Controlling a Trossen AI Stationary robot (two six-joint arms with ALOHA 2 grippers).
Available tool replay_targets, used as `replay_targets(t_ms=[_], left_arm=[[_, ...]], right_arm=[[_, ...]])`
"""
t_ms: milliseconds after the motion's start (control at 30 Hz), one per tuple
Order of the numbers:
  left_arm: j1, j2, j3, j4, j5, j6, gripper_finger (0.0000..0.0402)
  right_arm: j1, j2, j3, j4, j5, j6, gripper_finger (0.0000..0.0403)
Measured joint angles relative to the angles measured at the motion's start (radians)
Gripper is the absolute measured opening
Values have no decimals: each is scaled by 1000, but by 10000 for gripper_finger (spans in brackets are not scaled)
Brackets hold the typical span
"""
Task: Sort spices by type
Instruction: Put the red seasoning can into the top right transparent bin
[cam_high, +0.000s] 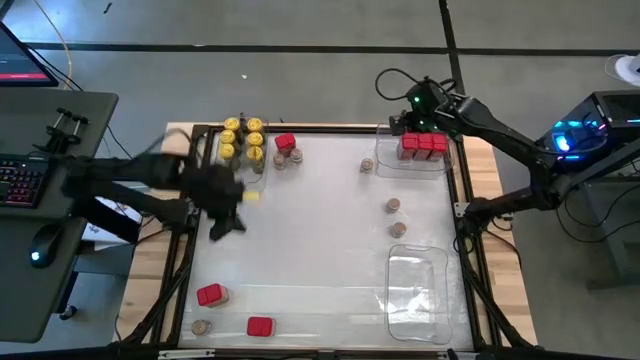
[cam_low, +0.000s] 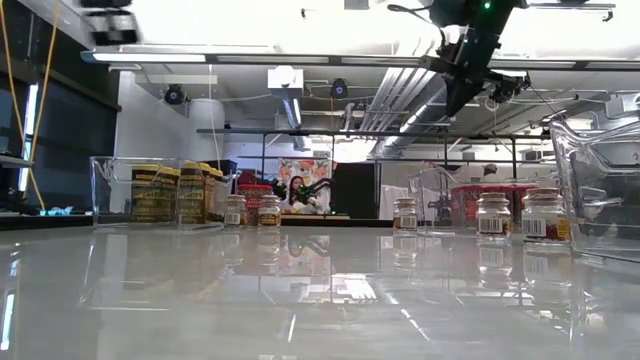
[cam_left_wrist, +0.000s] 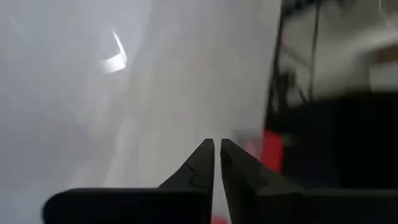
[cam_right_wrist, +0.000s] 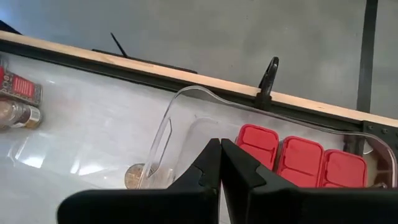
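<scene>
Spice sort, part done: both grippers pinched narrow, empty.
Near edge: two red boxes (cam_high: 211, 294) (cam_high: 260, 326) and a tan-lidded jar (cam_high: 200, 327) loose. Mid-right: two tan-lidded jars (cam_high: 393, 205) by an empty clear tray (cam_high: 440, 262). Left gripper (cam_high: 228, 222) blurred over left side. Far left: yellow-lidded jars (cam_high: 241, 139) in a tray; far right: right gripper (cam_right_wrist: 220, 163) above tray of three red boxes (cam_high: 423, 146).

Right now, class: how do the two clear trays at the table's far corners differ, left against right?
The left tray holds yellow-lidded jars; the right tray holds red boxes. The jars' lids are round; the boxes' tops are square. The jars stand in two rows; the boxes form one row. Both trays are clear plastic.
</scene>
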Motion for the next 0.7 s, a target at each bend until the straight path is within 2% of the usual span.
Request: replay_targets(t_ms=[200,400,533,700], left_arm=[[-370,56,-26,53,29,-320,90],[-654,119,-25,145,22,-549,173],[-764,171,-25,98,-39,-557,220],[-786,256,-26,14,-153,-519,262]], right_arm=[[5,0,0,0,1,-42,0],[3,0,0,11,1,-52,0],[3,0,0,34,3,-73,0],[3,0,0,49,3,-75,0]])
